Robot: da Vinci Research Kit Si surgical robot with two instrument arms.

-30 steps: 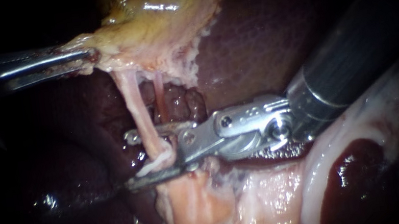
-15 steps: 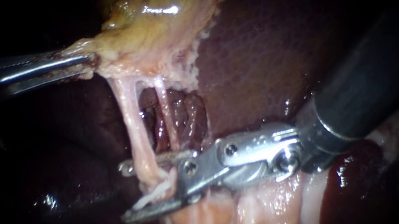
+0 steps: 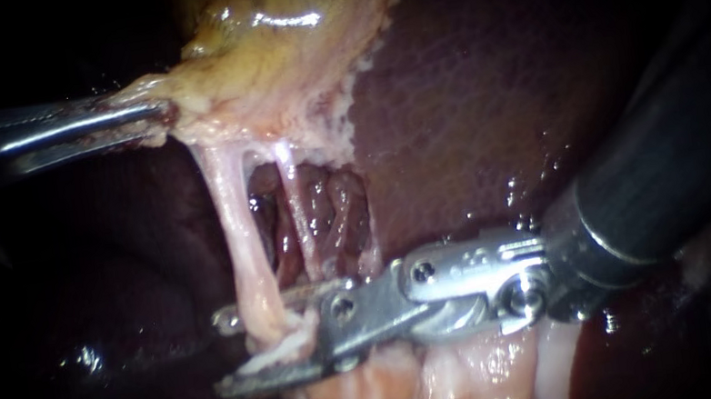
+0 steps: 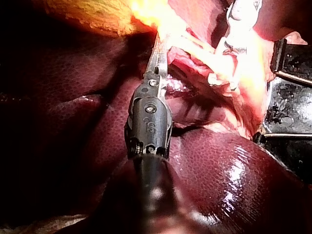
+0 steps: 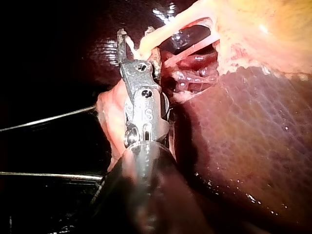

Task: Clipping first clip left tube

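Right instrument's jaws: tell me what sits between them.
The left tube runs between the right instrument's open jaws, crossing in front of the upper jaw. A white clip lies along the lower jaw; what lies under it cannot be seen.

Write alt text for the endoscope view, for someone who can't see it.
My right instrument, open at its tip, straddles the lower end of the left tube, not yet closed on it. My left instrument grips the edge of the gallbladder, with dark liver behind.
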